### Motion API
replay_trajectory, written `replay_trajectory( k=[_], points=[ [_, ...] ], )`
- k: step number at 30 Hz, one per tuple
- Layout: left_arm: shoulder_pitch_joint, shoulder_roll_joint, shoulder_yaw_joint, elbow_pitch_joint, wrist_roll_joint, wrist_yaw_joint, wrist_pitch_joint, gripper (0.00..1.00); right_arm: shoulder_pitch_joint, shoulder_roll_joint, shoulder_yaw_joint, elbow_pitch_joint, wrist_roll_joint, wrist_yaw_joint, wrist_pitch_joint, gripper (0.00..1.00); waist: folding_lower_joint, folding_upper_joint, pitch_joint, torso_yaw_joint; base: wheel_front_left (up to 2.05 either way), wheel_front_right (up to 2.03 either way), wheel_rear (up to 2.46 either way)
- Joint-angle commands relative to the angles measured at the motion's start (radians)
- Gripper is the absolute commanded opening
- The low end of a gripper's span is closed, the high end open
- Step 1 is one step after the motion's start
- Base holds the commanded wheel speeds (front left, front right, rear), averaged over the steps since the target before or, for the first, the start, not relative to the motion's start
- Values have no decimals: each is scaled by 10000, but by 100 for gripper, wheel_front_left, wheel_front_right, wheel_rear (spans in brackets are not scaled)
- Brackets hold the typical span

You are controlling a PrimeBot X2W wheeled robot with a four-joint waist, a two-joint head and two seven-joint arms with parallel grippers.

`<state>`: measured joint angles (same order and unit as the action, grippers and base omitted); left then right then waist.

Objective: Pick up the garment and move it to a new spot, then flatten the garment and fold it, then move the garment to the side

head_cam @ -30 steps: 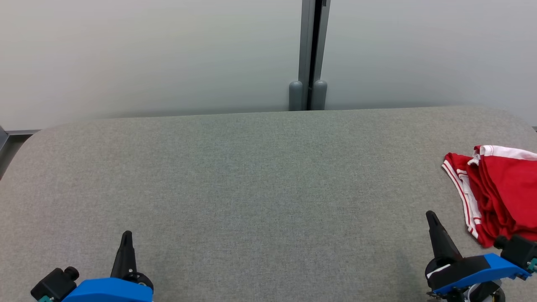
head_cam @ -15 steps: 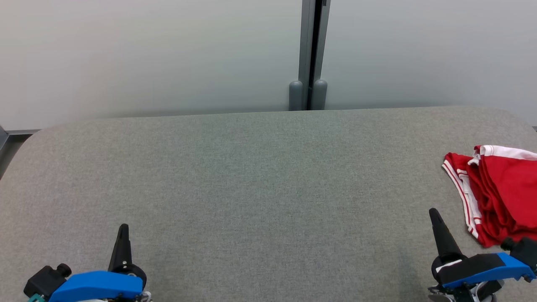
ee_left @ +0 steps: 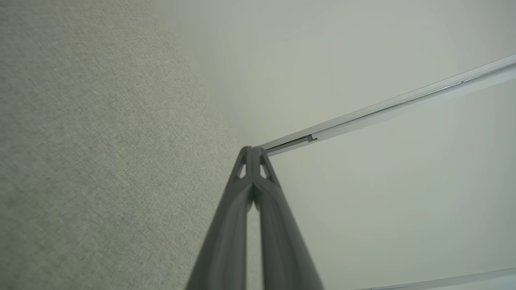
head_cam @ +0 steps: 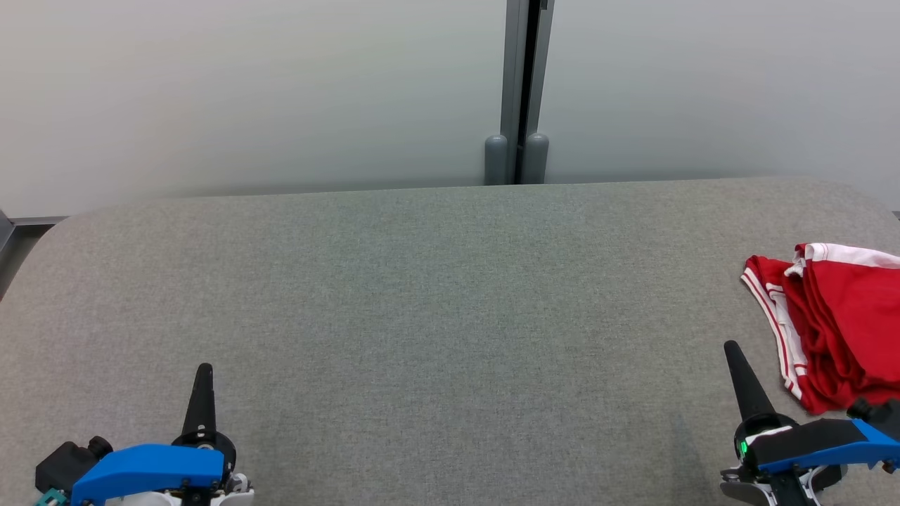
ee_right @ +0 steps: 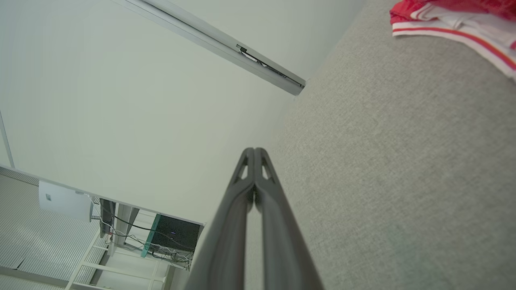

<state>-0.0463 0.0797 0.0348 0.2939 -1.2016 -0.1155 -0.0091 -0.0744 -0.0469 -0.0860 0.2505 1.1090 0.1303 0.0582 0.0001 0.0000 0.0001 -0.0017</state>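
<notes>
The garment [head_cam: 837,323] is a red piece with white stripes, folded in a bundle at the far right of the grey table [head_cam: 450,295]; its striped edge [ee_right: 455,24] shows at the top right of the right wrist view. My right gripper [head_cam: 731,346] is shut and empty, just left of the bundle's near corner and apart from it. In the right wrist view its fingertips [ee_right: 254,151] are pressed together. My left gripper [head_cam: 204,367] stands shut and empty at the near left, its tips [ee_left: 252,149] closed in the left wrist view.
A pale partition wall [head_cam: 246,91] with a grey vertical post [head_cam: 522,91] rises behind the table's far edge. The table's rounded left corner [head_cam: 42,246] drops off to the floor. Shelving and cables [ee_right: 133,241] show far off in the right wrist view.
Both grippers have slid a little forward over the table and tilted up to point nearly level. The garment has stayed put.
</notes>
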Motion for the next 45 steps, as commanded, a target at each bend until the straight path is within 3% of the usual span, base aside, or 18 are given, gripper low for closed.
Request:
replay_trajectory(
  k=[1,45],
  points=[
    [-264,-14,106,-131,-231,-73,89,0,-202,-44,-47,-104,308,5,38,0,0,0,1,1,0,0,0],
    [-623,-252,705,-441,-3399,-169,1042,0,-351,-54,-256,-77,4176,8,482,0,0,0,23,13,0,0,0]
  ],
)
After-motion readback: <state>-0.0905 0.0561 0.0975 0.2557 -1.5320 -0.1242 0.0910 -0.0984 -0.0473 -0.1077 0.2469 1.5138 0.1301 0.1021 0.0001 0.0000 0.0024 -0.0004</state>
